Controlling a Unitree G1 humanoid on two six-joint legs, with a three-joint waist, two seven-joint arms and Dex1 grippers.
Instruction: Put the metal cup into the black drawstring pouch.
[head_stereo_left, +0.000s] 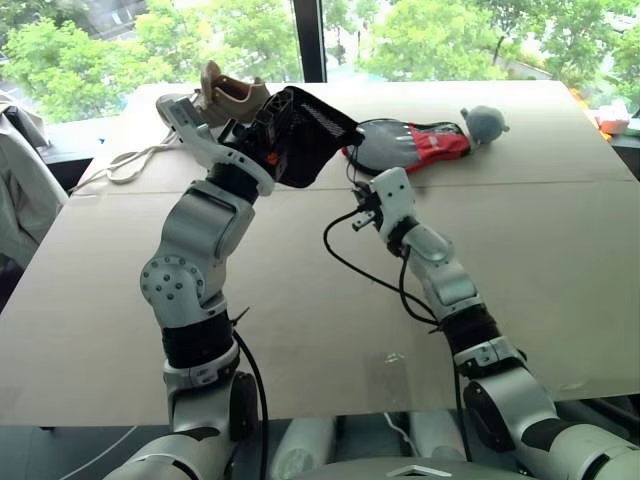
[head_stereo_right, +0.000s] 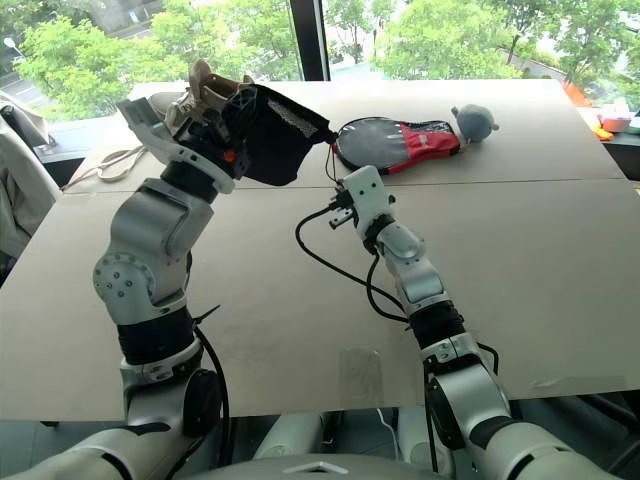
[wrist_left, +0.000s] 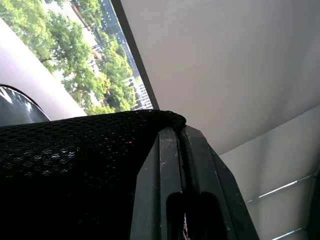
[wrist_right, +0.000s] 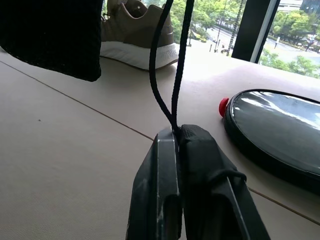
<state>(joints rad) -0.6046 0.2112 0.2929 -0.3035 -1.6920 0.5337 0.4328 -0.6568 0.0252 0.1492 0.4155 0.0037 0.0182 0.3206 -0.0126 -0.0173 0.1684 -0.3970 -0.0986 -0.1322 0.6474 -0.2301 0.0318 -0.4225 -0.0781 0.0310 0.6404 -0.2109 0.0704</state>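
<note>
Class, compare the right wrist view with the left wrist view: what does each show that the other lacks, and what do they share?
Right wrist view alone: the right gripper shut on the pouch's black cord, a beige shoe on the table, and the black-and-red paddle-shaped case.

Left wrist view alone: the left gripper shut on the rim of the black drawstring pouch, with the ceiling above.

Shared: the pouch's black mesh fabric and trees beyond the window.

The right gripper's two black fingers (wrist_right: 172, 132) pinch a thin black cord (wrist_right: 176, 75) rising from their tips; a black mesh fabric pouch (wrist_right: 50, 35) hangs beyond.
</note>
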